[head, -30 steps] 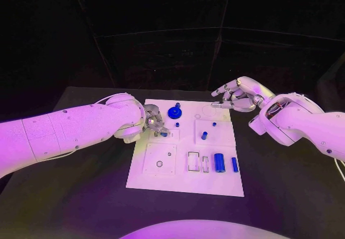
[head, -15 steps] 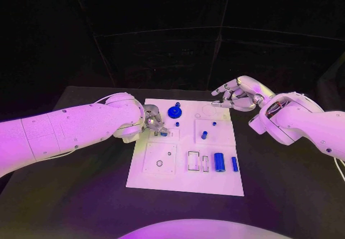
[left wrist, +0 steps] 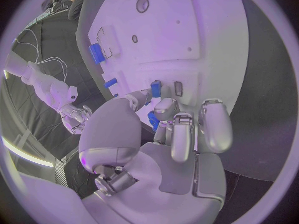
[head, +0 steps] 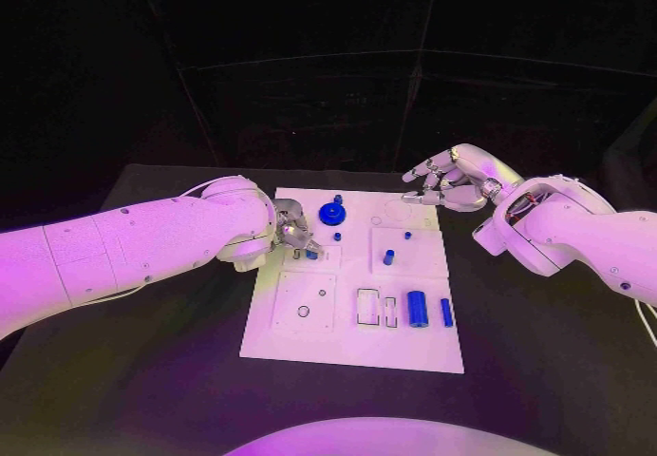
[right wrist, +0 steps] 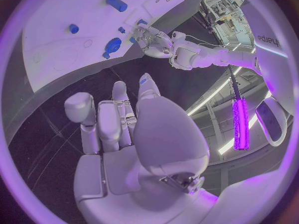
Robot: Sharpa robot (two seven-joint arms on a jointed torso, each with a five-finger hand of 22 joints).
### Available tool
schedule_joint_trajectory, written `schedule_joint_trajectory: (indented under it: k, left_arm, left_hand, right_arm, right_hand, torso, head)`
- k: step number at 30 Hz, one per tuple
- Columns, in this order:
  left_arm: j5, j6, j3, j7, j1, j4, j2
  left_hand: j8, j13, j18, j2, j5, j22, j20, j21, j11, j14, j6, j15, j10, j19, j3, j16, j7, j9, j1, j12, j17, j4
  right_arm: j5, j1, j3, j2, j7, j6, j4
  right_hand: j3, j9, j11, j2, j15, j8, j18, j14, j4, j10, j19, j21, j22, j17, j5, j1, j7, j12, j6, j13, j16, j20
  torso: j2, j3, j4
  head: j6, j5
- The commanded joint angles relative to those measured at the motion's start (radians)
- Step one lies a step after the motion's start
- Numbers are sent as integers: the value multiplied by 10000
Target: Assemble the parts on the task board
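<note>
The white task board (head: 411,351) lies in the middle of the black table. My left hand (head: 293,237) rests over the board's left edge and pinches a small blue part (head: 310,254) between thumb and finger. In the left wrist view this part (left wrist: 156,88) stands beside a narrow slot (left wrist: 178,88) in front of the left hand (left wrist: 181,129). My right hand (head: 452,180) hovers over the board's far right corner with its fingers apart and nothing in them. A round blue knob (head: 333,213) sits near the far edge.
Small blue pegs (head: 389,256) stand on the board's right half. A blue cylinder (head: 418,309) and a thin blue bar (head: 446,313) lie beside empty rectangular slots (head: 368,307). Bare black table (head: 548,342) surrounds the board.
</note>
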Motion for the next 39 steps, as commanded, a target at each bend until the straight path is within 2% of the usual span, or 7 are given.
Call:
schedule_joint_trajectory:
  k: [1,19,29,30,32,34,39]
  left_arm:
    - [-39,218,-15,-46,-19,-45,55]
    - [-38,601,-14,-127,-16,-342,329]
    - [-39,459,-14,-180,-16,-405,329]
    - [-39,424,-14,-178,-16,-404,324]
    - [-39,322,-13,-166,-17,-391,299]
    - [-39,227,-11,-145,-17,-368,261]
    - [-40,50,2,-140,-14,-247,115]
  left_hand:
    - [39,20,-119,1,-33,20,-32,66,10,1074,69,-67,38,34,-109,63,6,-10,-116,54,2633,12]
    - [57,164,-148,87,-38,175,-48,154,-12,1074,173,-84,124,102,-617,63,-20,-3,-267,191,2633,228]
    - [93,171,-170,18,-126,302,-47,212,-6,1074,308,-76,154,149,-2036,63,-14,21,-878,231,2633,848]
    - [95,165,-172,59,-414,317,-49,218,-16,1074,311,-82,152,154,-2262,63,-29,24,-905,230,2633,930]
    - [91,157,-174,151,-1374,339,-58,219,-19,1074,294,-105,145,159,-2847,63,-56,30,-890,232,2633,1157]
    - [93,155,-177,143,-1972,353,-61,222,-11,1074,294,-111,143,163,-3179,63,-59,33,-978,235,2633,1349]
    - [102,105,-170,166,-2117,345,-82,196,-32,1074,275,-124,115,153,-4020,63,-63,48,-1063,209,2633,1693]
  right_arm:
    - [45,18,5,10,50,24,23]
    - [62,19,5,-35,21,43,56]
    - [80,19,5,-14,36,65,43]
    - [81,19,5,-12,37,65,40]
    - [86,19,5,-8,39,67,34]
    - [89,19,5,-4,40,69,28]
    - [92,19,4,2,37,66,9]
  right_hand:
    - [-75,10,-5,46,-22,44,61,53,-4,-95,-70,-64,-37,-28,-61,54,-24,-73,-9,-20,-41,9]
    - [-129,8,3,59,-15,49,88,24,5,-126,-145,-172,-198,-132,-113,40,-16,-119,-30,-87,-149,13]
    - [-195,5,15,58,-7,50,112,-12,25,-145,-214,-278,-348,-259,-147,2,-6,-154,-60,-150,-276,20]
    - [-213,4,18,59,-4,50,118,-21,31,-151,-232,-306,-386,-289,-154,-8,-2,-162,-69,-166,-308,22]
    - [-224,4,20,61,-2,50,125,-30,36,-155,-250,-332,-426,-318,-158,-16,0,-168,-75,-178,-337,23]
    - [-233,3,22,63,0,50,130,-36,39,-159,-265,-352,-455,-337,-162,-21,2,-173,-80,-187,-357,24]
    - [-254,2,27,68,4,51,142,-54,48,-169,-301,-404,-530,-395,-172,-36,7,-185,-94,-210,-416,28]
  torso:
    - [3,1,-4]
    - [-2,-4,5]
    - [0,-6,3]
    - [1,-10,4]
    - [6,-18,7]
    - [9,-21,5]
    - [-6,-10,6]
  head:
    - [-4,-4]
    - [-45,-38]
    - [-43,-50]
    - [-44,-53]
    - [-38,-57]
    - [-29,-55]
    - [-25,-65]
